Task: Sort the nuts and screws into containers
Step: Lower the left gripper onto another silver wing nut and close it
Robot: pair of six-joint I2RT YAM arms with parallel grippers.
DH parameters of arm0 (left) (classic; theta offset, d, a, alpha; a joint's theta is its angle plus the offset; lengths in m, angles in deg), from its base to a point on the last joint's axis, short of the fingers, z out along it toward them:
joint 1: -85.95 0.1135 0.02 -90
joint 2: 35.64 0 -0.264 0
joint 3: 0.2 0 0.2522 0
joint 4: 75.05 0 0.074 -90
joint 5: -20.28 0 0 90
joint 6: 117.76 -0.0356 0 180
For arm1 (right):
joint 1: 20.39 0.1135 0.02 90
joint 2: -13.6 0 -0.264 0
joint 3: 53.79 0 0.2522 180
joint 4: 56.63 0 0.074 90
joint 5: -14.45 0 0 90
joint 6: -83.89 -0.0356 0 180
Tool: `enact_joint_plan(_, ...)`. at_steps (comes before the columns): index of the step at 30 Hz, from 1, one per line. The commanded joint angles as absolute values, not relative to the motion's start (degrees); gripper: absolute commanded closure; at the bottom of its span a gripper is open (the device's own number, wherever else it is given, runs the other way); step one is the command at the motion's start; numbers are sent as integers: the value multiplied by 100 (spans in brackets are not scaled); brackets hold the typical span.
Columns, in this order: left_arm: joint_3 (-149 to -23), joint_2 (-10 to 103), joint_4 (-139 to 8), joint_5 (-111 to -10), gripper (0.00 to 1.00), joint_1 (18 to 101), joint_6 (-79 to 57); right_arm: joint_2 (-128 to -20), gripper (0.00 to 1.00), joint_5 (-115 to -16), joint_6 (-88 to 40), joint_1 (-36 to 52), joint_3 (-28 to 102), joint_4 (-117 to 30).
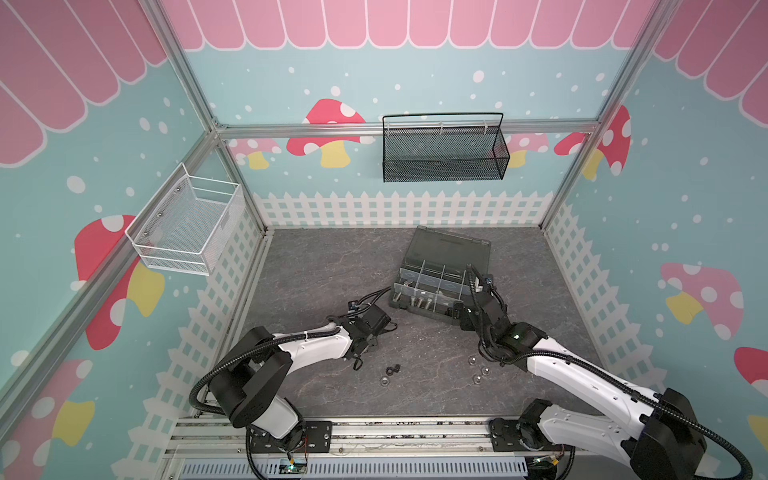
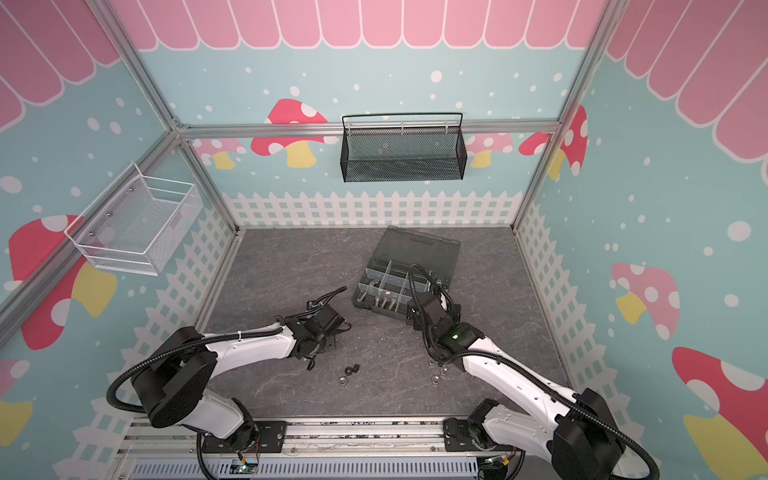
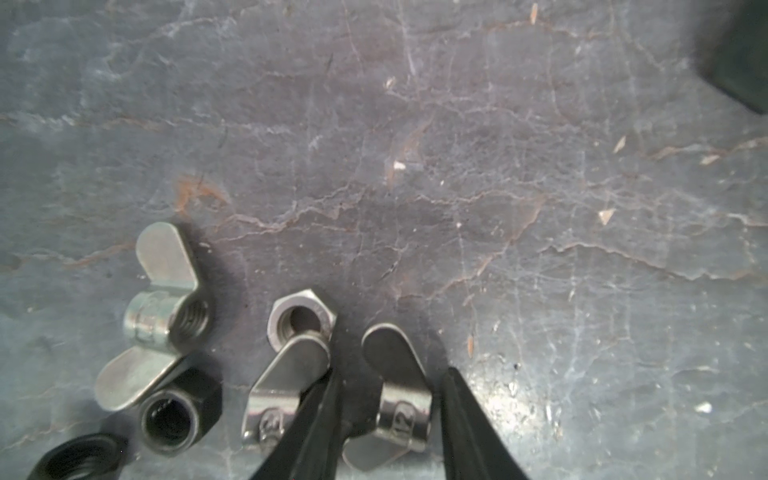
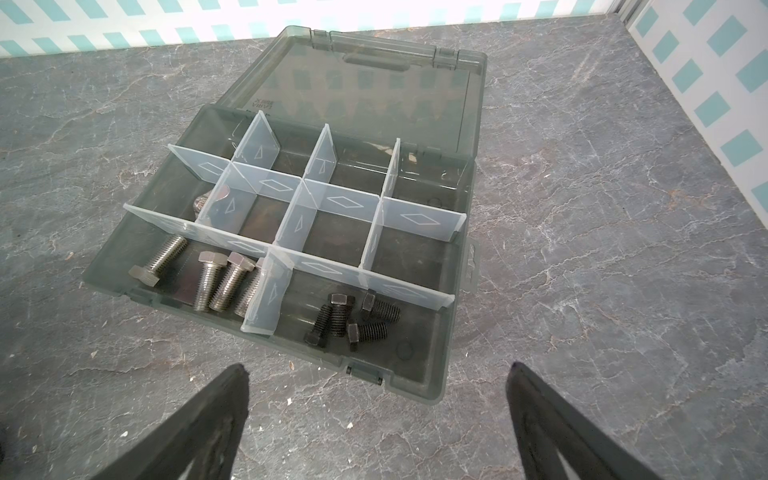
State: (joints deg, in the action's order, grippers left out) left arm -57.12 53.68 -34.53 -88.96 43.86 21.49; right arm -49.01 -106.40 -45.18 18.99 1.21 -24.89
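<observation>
- Down on the slate-patterned table, the left gripper has its fingers partly spread either side of a stamped wing nut. One finger seems to lie against the barrel, and we see a dark gap beside the other, so we count no pinch.
- We cannot read the characters stamped on its barrel; they are too blurred.
- Just beside it lies a second wing nut, also stamped and partly behind a finger, with one wing resting over a silver hex nut.
- Further along we find a third wing nut and two black hex nuts, one of them touching its wing.
- In both top views, a few loose silver pieces lie on the table by the right arm, too small for us to name.
- The organiser box stands open. Four silver hex bolts fill one front compartment and four black bolts the next.
- Its translucent dividers carry outlined diamonds and triangles. The smoky lid bears moulded, reversed lettering that we cannot make out.
- The right gripper hangs before the box's front edge, its fingers spread wide and holding nothing.
- On the walls hang a black mesh basket and a white wire basket.
</observation>
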Motion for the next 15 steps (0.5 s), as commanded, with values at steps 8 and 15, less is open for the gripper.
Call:
enact_joint_plan(8, -5712, 5693, -3570, -8835, 70, 4489, 2260, -4858, 2, -10759, -4565, 1897, 93, -2459)
enact_joint_plan(15, -5678, 5701, -3594, -8682, 84, 4509, 2312, -4883, 2, -10762, -4572, 1897, 96, -2438)
